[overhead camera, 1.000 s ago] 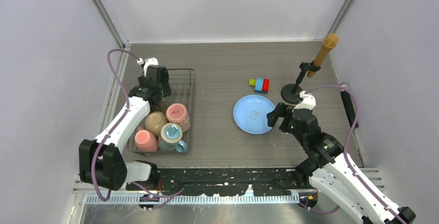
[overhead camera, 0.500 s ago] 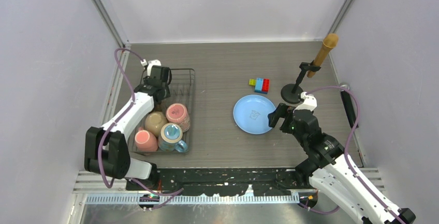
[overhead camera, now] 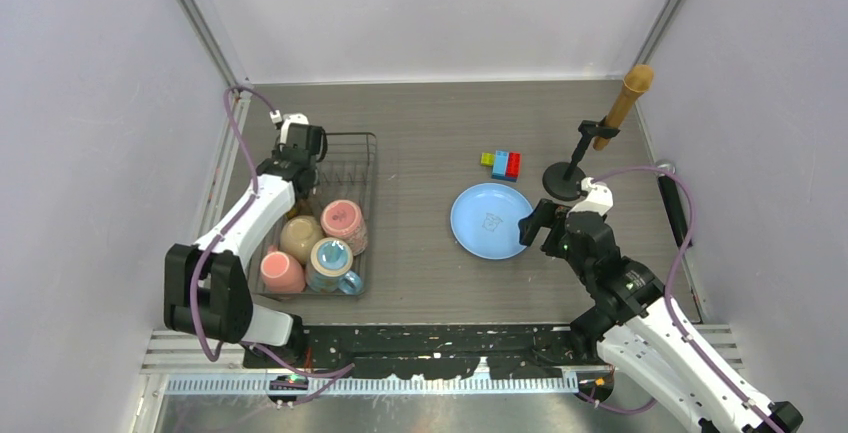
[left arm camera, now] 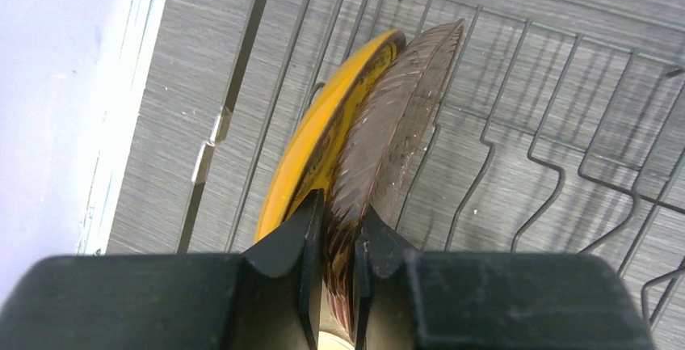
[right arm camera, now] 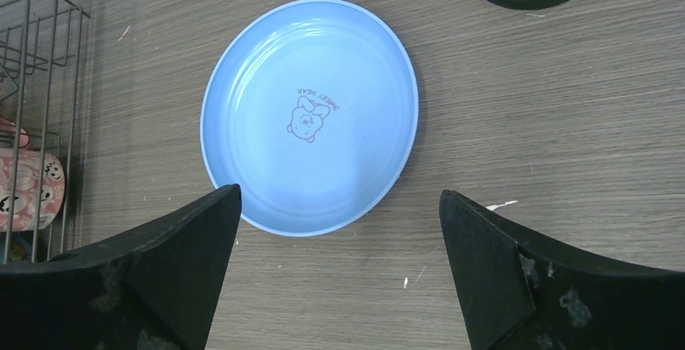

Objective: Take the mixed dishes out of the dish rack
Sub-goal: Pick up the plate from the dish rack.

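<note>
The black wire dish rack [overhead camera: 372, 193] stands at the left. In the left wrist view my left gripper [left arm camera: 339, 221] is shut on the rim of the clear glass bowl [left arm camera: 396, 115], which stands on edge against the yellow patterned plate [left arm camera: 323, 140] at the rack's far end [left arm camera: 557, 168]. From above, the left gripper [overhead camera: 300, 148] hides both. The rack's near half holds the pink patterned mug [overhead camera: 343, 221], beige bowl [overhead camera: 300, 236], blue mug [overhead camera: 330, 258] and pink cup [overhead camera: 281, 271]. The light blue plate [overhead camera: 490, 220] lies flat on the table. My right gripper [overhead camera: 533, 225] is open and empty at its right edge, above the plate [right arm camera: 311, 115].
Coloured toy bricks [overhead camera: 503, 164] lie just beyond the blue plate. A black stand [overhead camera: 565, 181] with a tilted wooden handle [overhead camera: 625, 98] is at the back right. Walls close in on the left, back and right. The rack's corner [right arm camera: 48, 59] shows in the right wrist view.
My left arm has shifted a little toward the rack's far left end, with its elbow swung in. The right arm and the dishes have not moved.
</note>
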Tool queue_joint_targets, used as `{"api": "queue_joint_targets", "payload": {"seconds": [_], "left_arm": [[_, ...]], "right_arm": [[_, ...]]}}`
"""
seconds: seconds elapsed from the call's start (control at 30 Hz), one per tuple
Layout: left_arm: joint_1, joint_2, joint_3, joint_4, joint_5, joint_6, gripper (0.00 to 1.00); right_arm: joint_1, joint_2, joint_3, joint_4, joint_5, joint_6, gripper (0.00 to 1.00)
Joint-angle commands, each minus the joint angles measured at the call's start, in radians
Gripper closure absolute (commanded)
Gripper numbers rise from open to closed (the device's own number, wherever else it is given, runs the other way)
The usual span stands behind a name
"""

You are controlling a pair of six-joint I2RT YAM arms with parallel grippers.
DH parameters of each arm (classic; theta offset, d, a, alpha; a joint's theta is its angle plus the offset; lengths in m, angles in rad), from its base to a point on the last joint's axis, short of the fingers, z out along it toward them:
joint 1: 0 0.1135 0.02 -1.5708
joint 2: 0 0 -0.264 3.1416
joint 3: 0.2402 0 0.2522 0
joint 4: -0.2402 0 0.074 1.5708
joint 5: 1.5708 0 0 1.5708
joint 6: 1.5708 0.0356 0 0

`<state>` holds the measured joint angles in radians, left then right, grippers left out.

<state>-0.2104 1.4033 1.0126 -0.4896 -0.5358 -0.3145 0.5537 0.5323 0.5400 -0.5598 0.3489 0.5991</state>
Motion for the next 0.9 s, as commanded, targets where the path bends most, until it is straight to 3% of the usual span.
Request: {"api": "queue_joint_targets", "payload": {"seconds": [0.0, 0.13, 0.57, 0.87], "left_arm": [[-0.012, -0.034, 0.096, 0.049, 0.074, -0.027, 0.94], [-0.012, -0.071, 0.114, 0.039, 0.102, -0.016, 1.00], [-0.012, -0.261, 0.139, -0.035, 0.143, -0.121, 1.00], [-0.013, -0.465, 0.073, -0.002, 0.261, -0.193, 1.00]], "right_arm": [[-0.003, 0.015, 0.008, 0.040, 0.021, -0.002, 0.00], [-0.003, 0.010, 0.005, 0.041, 0.021, -0.004, 0.00], [-0.003, -0.038, -0.009, 0.048, -0.002, -0.005, 0.00], [-0.003, -0.045, -0.007, 0.074, -0.060, -0.015, 0.00]]}}
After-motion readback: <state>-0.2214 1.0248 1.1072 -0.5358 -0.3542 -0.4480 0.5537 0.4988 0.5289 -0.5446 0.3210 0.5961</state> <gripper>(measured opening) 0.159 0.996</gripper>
